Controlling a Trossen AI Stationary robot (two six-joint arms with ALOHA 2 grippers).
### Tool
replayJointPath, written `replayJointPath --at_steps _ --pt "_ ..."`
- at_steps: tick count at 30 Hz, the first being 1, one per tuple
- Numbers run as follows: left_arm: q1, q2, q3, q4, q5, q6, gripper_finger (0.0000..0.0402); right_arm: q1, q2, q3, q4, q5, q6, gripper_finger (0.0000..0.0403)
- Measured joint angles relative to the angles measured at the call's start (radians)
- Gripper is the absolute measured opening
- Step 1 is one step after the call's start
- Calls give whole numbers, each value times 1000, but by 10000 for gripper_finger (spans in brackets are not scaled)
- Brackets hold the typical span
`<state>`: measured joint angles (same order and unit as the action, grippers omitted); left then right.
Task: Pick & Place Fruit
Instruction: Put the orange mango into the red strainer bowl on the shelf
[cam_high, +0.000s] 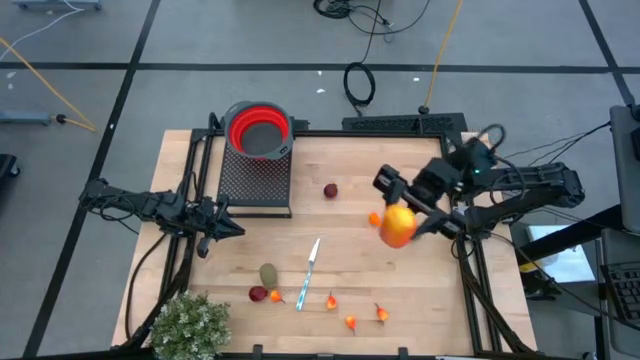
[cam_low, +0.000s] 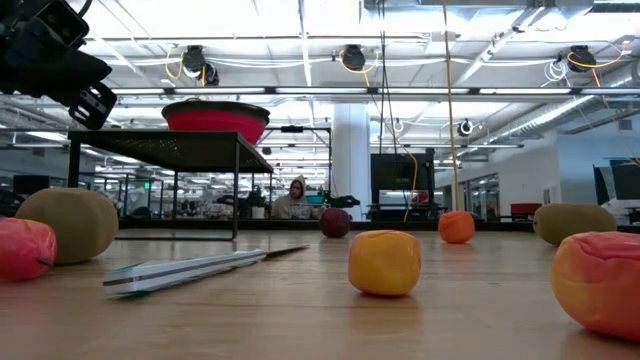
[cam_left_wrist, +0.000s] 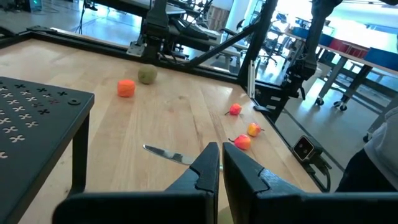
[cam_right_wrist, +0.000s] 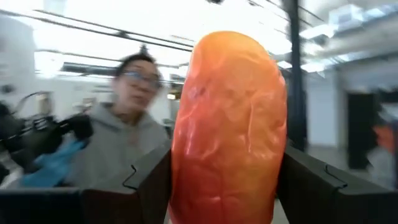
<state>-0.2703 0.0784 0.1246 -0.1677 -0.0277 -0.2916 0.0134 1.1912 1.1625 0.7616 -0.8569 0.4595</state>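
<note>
My right gripper (cam_high: 408, 214) hangs above the table's right half, shut on an elongated orange-red fruit (cam_high: 397, 230) that fills the right wrist view (cam_right_wrist: 227, 124). On the wood lie a dark-red ball (cam_high: 330, 190), a small orange ball (cam_high: 374, 218), an olive-brown oval (cam_high: 268, 273), a dark-red fruit (cam_high: 258, 294) and tiny red-orange bits (cam_high: 350, 321). My left gripper (cam_high: 228, 228) waits shut at the left, beside the black rack (cam_high: 255, 175), with nothing between its fingers (cam_left_wrist: 210, 163). My right gripper pinches the elongated fruit between its two fingers (cam_right_wrist: 146, 180), which press on its two long sides (cam_right_wrist: 181, 155). It reaches in from the table's right side. The fruit is lifted clear of the table, and one end stands out beyond the fingers.
A red bowl (cam_high: 259, 130) sits on the black rack at the far left. A knife (cam_high: 310, 270) lies near the middle front. A bushy grey-green plant (cam_high: 190, 325) stands at the near left corner. A person (cam_right_wrist: 124, 124) shows beyond the table.
</note>
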Motion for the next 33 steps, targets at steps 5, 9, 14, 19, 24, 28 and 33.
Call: replayJointPath --at_steps 5,9,14,19,24,28,33 --pt "0 0 0 0 0 0 19 22 0 0 136 -66 -2 232" --pt "0 0 0 0 0 0 19 28 0 0 147 -66 -3 232" --pt "0 0 0 0 0 0 19 28 0 0 146 -64 -3 230" --pt "0 0 0 0 0 1 19 28 0 0 136 -64 3 233" --pt "0 0 0 0 0 1 19 27 0 0 12 -48 -37 227" --pt "0 0 0 0 0 8 19 26 0 0 -205 79 -162 229" --pt "0 0 0 0 -1 52 19 26 1 0 -473 260 -282 229"
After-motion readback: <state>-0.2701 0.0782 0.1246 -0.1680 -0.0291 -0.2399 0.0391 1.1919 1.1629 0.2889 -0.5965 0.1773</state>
